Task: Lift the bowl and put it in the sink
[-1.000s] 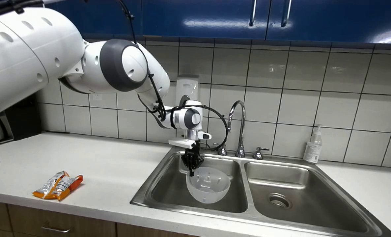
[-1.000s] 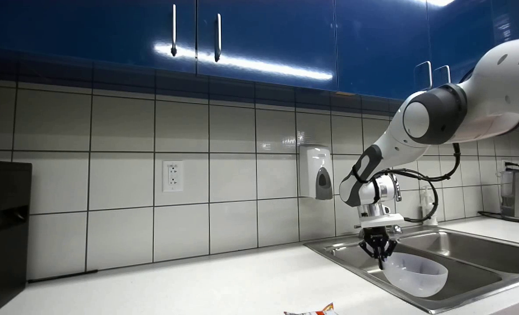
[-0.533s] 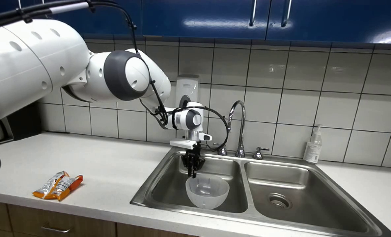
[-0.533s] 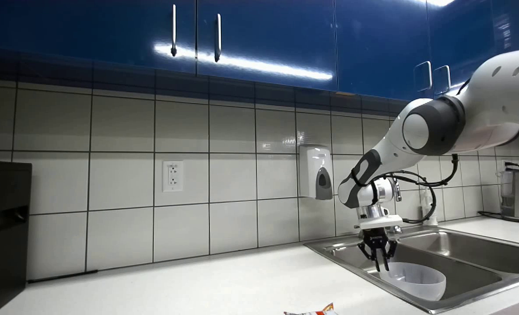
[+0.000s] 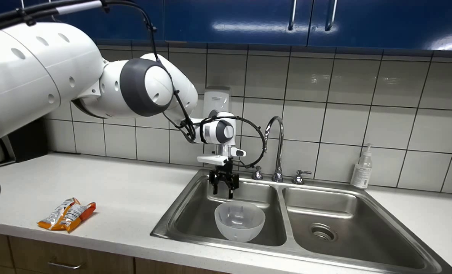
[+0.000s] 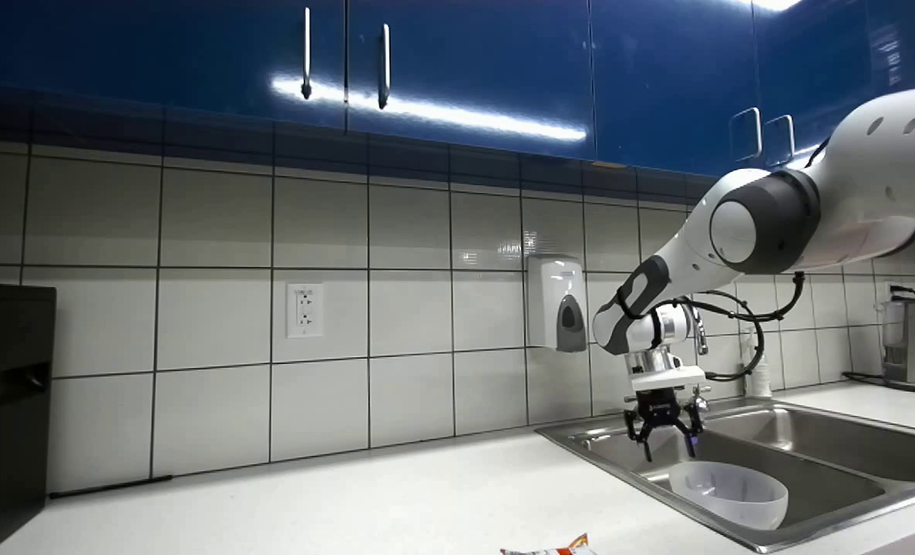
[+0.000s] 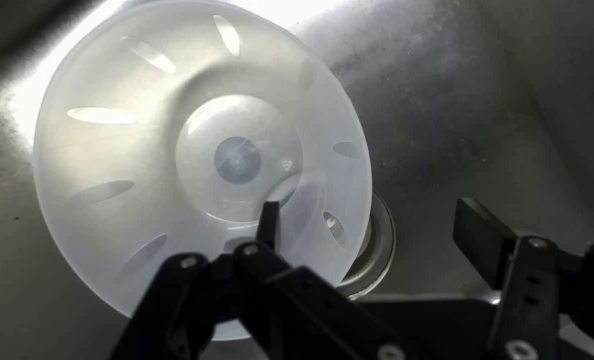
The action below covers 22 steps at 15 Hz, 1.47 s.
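Note:
A clear, frosted bowl [image 5: 240, 222] rests upright in the left basin of the steel sink [image 5: 289, 224], over part of the round drain [image 7: 384, 260]. Its wide mouth faces up toward the wrist camera, and oval slots line the wall of the bowl [image 7: 236, 195]. My gripper [image 5: 223, 193] hangs above the bowl's back-left rim, clear of it. Its two fingers are spread well apart with nothing between them. In the wrist view, one finger of the gripper [image 7: 368, 212] overlaps the bowl's inside, while the other lies over bare basin floor.
The curved chrome faucet [image 5: 279, 148] and its handles stand behind the sink, close to the wrist cable. An orange-and-silver snack packet [image 5: 67, 215] lies on the counter. A pump bottle [image 5: 362, 169] stands at the back, and a dispenser [image 6: 557, 301] hangs on the wall.
A second ago the gripper pinched the tilted bowl's rim. The bowl then dropped a little and levelled in the basin as the fingers parted. Since then, the gripper has risen and spread wider.

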Available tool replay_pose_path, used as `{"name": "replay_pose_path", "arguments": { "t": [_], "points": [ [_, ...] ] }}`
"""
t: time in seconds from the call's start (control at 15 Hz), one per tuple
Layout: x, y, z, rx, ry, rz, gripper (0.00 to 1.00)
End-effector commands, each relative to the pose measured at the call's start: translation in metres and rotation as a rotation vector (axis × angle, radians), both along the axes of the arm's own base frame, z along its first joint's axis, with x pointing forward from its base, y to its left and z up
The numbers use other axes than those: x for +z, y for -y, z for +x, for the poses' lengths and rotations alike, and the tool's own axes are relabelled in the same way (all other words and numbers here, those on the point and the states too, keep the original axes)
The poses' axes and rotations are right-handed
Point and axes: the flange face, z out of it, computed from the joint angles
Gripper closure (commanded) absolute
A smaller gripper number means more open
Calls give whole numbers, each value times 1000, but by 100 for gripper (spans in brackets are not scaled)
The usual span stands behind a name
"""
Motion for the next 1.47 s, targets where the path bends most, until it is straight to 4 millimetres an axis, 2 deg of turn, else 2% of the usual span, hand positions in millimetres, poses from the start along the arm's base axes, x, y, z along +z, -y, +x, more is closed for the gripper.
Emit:
{"name": "replay_pose_path", "arguments": {
  "t": [0.0, 0.27, 0.53, 0.93, 1.4],
  "points": [
    [37, 1, 3, 4, 20, 28, 0],
    [60, 1, 3, -1, 58, 18, 0],
    [75, -2, -6, -5, 81, 23, 0],
    [92, -16, -41, -4, 106, 29, 0],
    [104, -57, -93, 64, 106, 52, 0]
  ]
}}
